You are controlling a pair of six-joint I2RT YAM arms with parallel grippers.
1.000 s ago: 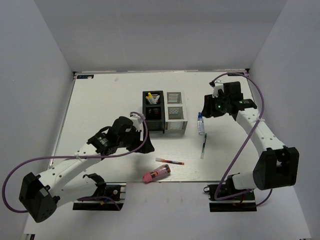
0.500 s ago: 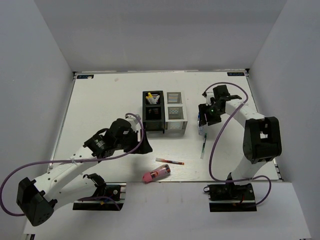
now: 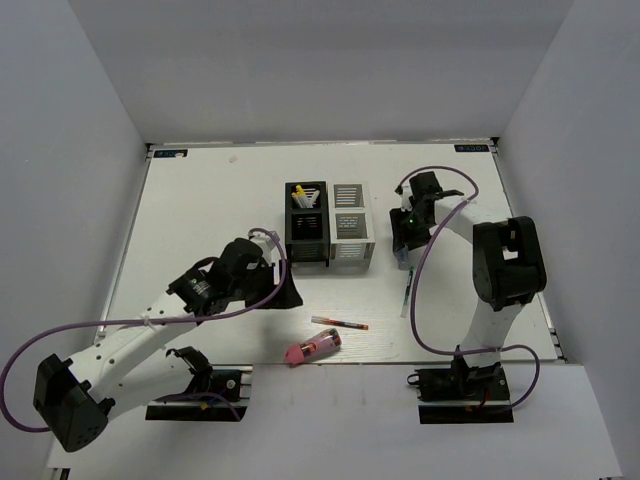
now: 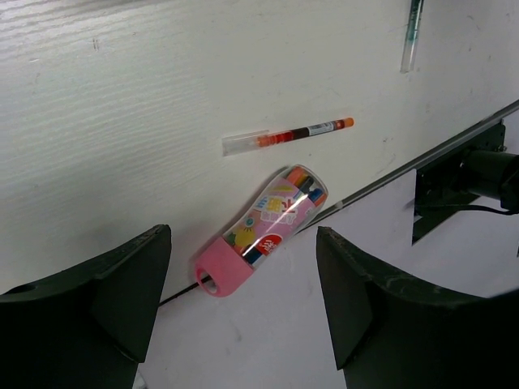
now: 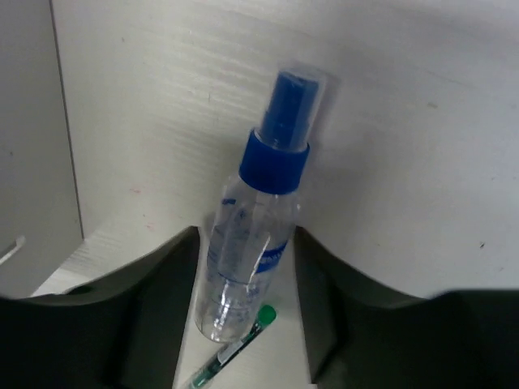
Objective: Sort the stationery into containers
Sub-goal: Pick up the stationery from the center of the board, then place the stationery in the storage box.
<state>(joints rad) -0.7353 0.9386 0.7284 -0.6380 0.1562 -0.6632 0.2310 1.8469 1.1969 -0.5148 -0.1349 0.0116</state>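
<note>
A clear bottle (image 5: pixel 247 259) with a blue cap (image 5: pixel 277 154) lies on the table between the fingers of my right gripper (image 5: pixel 247 235). The left finger sits against it and a thin strip of table shows at the right finger, and this gripper is closing. The dark green pen (image 5: pixel 235 350) touches the bottle's base. My left gripper (image 4: pixel 243 239) hangs open above the pink cylinder (image 4: pixel 263 229), which lies at the table's near edge. The red pen (image 4: pixel 288 135) lies just beyond it. The black container (image 3: pixel 307 235) and the white container (image 3: pixel 351 238) stand joined mid-table.
White sticks with yellow tips (image 3: pixel 299 192) stand in the black container's far compartment. The table's near edge (image 3: pixel 380 362) runs right beside the pink cylinder (image 3: pixel 313 347). The green pen (image 3: pixel 407 293) lies near my right gripper (image 3: pixel 403 246). White walls enclose the table.
My right gripper has come down onto the bottle. My left gripper shifted slightly toward the near edge, then held still.
</note>
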